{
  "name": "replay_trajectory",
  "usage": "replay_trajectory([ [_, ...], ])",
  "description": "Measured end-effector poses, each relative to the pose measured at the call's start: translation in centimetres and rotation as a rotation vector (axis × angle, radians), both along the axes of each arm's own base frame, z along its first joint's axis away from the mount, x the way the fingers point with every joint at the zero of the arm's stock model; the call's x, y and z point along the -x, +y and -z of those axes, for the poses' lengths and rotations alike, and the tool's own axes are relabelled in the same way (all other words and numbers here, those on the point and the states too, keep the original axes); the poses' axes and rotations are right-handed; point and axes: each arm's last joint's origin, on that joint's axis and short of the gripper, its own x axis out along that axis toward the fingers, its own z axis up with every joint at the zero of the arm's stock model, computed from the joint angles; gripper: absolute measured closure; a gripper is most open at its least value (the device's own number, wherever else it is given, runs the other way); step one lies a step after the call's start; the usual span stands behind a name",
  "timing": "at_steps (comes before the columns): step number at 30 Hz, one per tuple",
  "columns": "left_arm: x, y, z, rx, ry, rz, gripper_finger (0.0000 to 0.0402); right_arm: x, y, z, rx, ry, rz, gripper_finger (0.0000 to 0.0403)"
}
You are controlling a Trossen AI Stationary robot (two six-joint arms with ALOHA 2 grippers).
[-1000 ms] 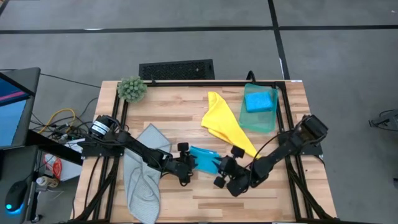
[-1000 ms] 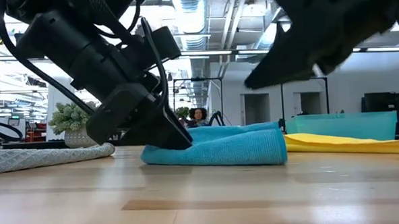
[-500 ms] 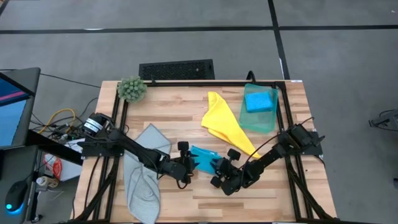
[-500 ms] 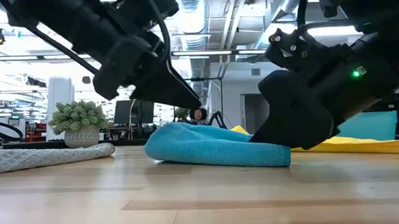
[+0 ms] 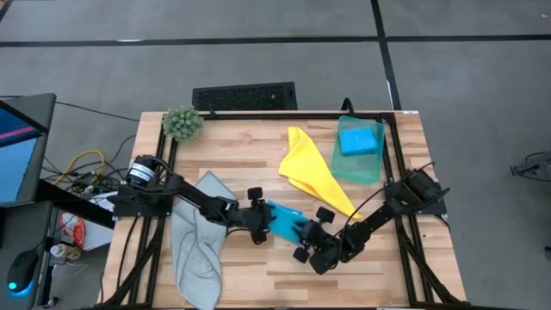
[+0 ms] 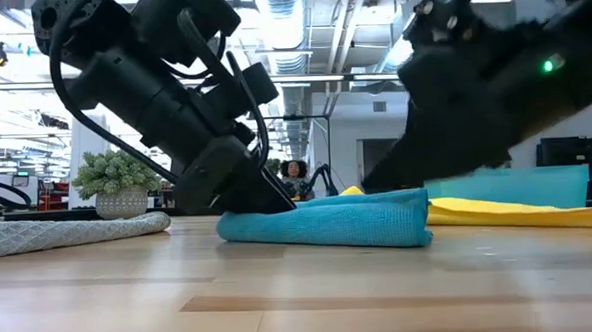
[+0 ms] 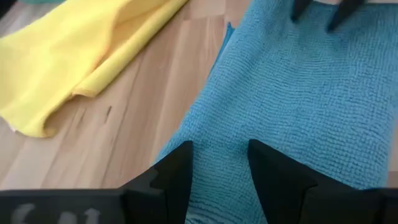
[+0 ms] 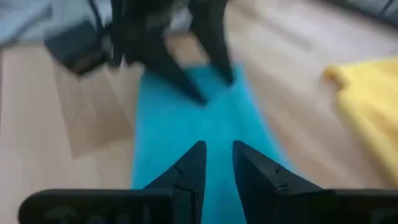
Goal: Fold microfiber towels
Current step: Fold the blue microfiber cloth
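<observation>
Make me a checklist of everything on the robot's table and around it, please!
Surface: wooden table, bare between the cloths.
Job's things: blue towel folded flat in the front middle; yellow towel crumpled behind it; teal bin at back right with a second blue towel folded inside; grey towel hanging over the front left edge.
Clutter: green plant at the back left corner.
Grippers: left gripper at the blue towel's left end, fingers apart, resting on it; right gripper at its right end, fingers slightly apart.
Cables: loose wires left of the table.
Surroundings: grey floor, monitor at left, person far behind.
</observation>
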Motion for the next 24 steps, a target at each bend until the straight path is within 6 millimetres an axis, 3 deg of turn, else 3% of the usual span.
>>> replay_trajectory([
  [4, 0.0, 0.1, 0.0, 0.01, -0.005, -0.006, 0.0251, -0.3, 0.4, -1.7, 0.034, -0.069, -0.02, 0.03],
  [7, -0.1, 0.0, -0.1, 0.019, -0.015, -0.01, 0.0251, -0.8, 1.1, -1.8, 0.008, -0.078, -0.116, 0.03],
  [14, -0.1, 0.0, -0.1, 0.039, -0.019, 0.001, 0.0251, -0.3, 2.0, 3.2, -0.05, 0.003, -0.143, 0.03],
  [17, -0.1, 0.0, -0.1, 0.041, -0.017, 0.001, 0.0251, -0.1, 2.5, 4.0, -0.075, -0.027, -0.119, 0.03],
  [21, -0.1, -0.1, -0.1, 0.041, -0.019, 0.002, 0.0251, 0.5, 3.0, 2.8, -0.051, -0.019, -0.154, 0.03],
  [24, -0.1, -0.4, -1.0, 0.045, -0.035, 0.011, 0.0251, 0.9, 3.6, -0.2, 0.021, -0.073, -0.163, 0.03],
])
